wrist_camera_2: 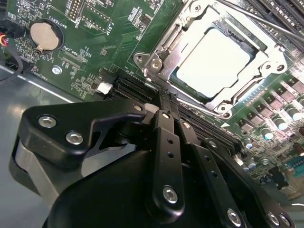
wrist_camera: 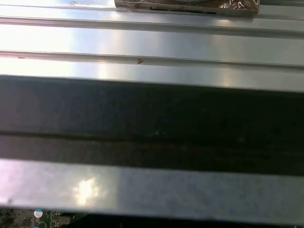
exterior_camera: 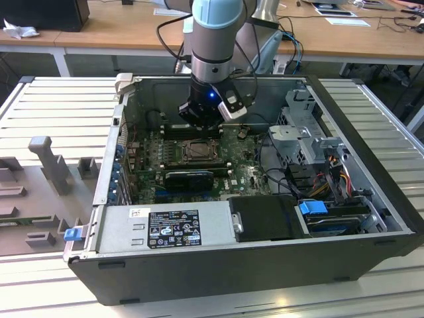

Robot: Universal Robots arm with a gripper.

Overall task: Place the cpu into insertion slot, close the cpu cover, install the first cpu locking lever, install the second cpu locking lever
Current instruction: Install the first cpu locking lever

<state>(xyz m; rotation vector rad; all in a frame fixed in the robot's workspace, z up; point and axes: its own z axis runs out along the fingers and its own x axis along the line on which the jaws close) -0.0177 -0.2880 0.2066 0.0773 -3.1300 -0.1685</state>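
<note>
Second wrist view gives you the clearest read: the cpu already lies flat inside the insertion slot, its pale face showing through the cut-out of the cpu cover, which looks folded down over it. Your claw hangs just beside the socket's near corner with its fingers pressed together and nothing between them, a narrow tip that would suit pushing a thin lever. I cannot tell whether either locking lever is latched. In the exterior view the arm stands over the motherboard inside the open computer case, the claw just behind the socket.
</note>
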